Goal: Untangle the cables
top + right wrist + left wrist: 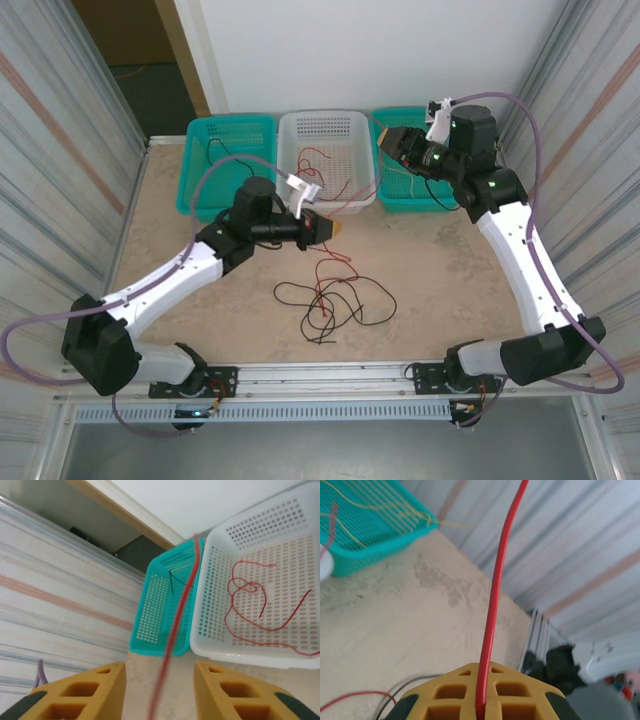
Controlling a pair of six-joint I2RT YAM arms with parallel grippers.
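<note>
A robot test cell in a lab is shown: a beige table is fenced at 9 and 3 o'clock by ribbed panels. Two arms are bolted to a metal rail at 6 o'clock, and plastic baskets are lined up at 12 o'clock.

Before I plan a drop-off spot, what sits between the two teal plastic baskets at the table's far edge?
A white perforated plastic basket, with thin red wire lying inside it; the top view shows this.

Red and black cables lie tangled on the table, with more red ones inside the white basket.
</note>
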